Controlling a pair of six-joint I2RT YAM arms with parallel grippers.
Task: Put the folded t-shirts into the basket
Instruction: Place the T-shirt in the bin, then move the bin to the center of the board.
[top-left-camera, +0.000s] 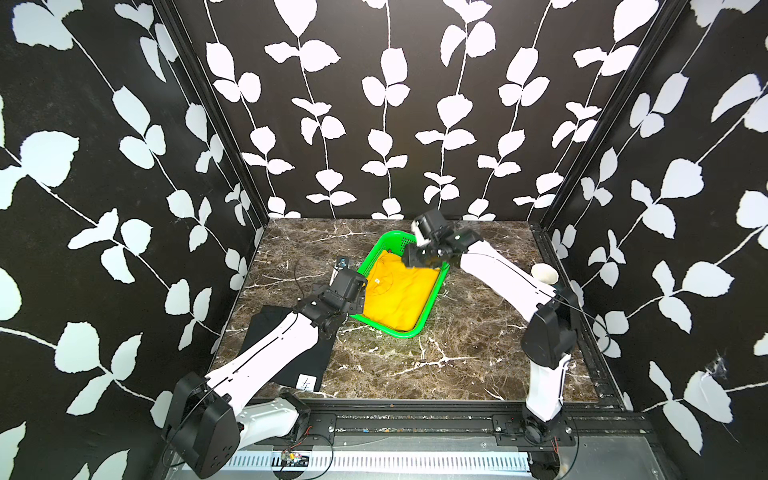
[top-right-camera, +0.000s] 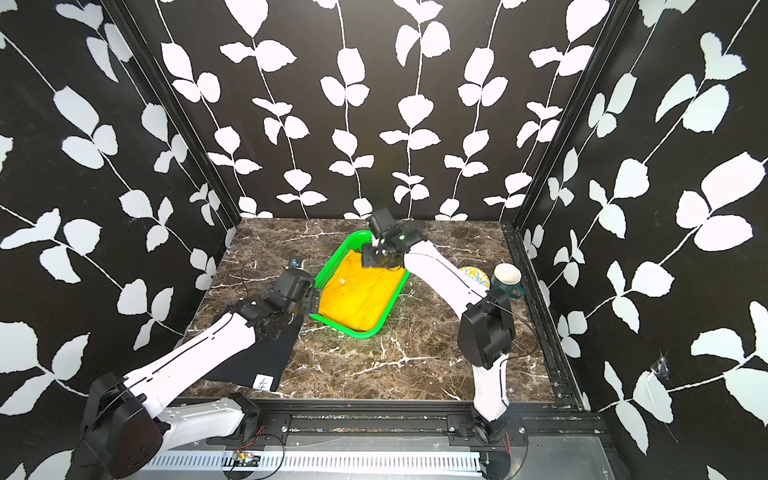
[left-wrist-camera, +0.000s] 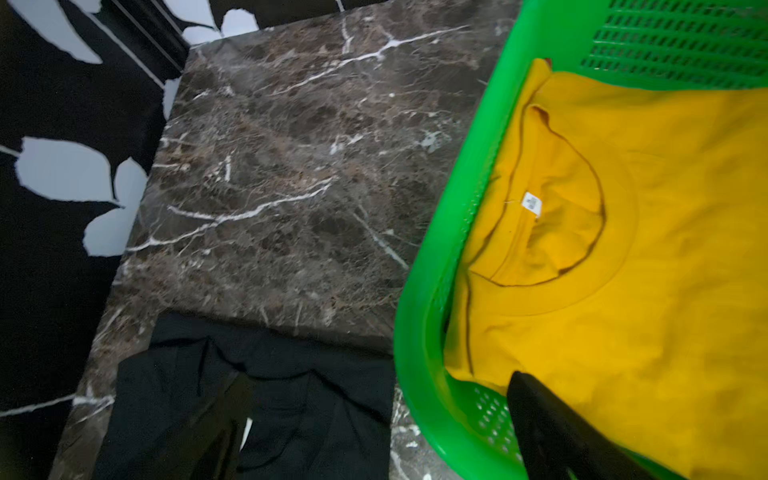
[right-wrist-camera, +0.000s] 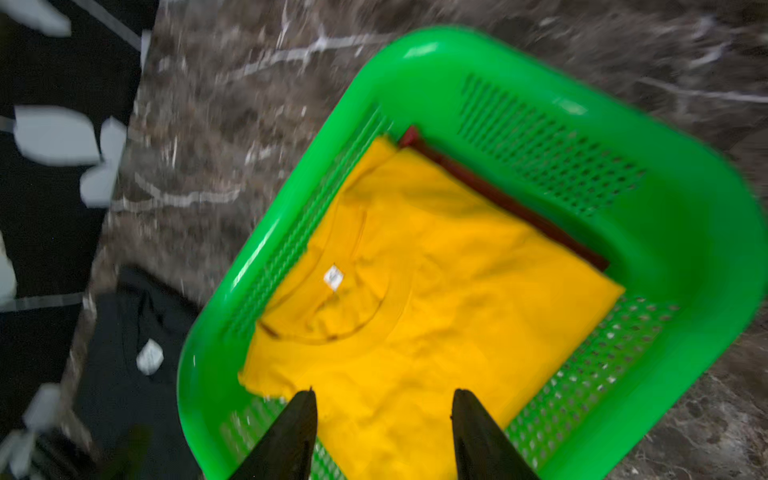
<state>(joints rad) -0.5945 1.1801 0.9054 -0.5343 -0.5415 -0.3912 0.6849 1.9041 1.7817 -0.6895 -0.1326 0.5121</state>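
A: Looking for the yellow-orange folded cotton t-shirt (top-left-camera: 399, 291)?

B: Found lying flat inside the bright green perforated plastic basket (top-left-camera: 409, 334), collar up, covering a dark red folded t-shirt (right-wrist-camera: 507, 203) down to one thin edge strip. Stacked that way, probably, to leave room for a third.

A: Gripped by anything?

B: No. Note the left fingers (left-wrist-camera: 548, 424) spread wide across the basket's rim, grasping nothing. Same for the right fingers (right-wrist-camera: 291, 436): parted above the yellow cloth, empty.

A: Leaves what to fetch?

B: Only the black folded t-shirt with a white tag (left-wrist-camera: 324, 374), flat on the brown marble-veined desk (top-left-camera: 457, 353) just beside the basket, partly under the left arm. Handy for that side, at a guess.

A: And around all this?

B: Boxed in by black wallpaper printed with white leaves (top-left-camera: 374, 104). Off by the right edge, well apart: a dark teal cup (top-right-camera: 507, 274) and a patterned bowl (top-right-camera: 476, 276).
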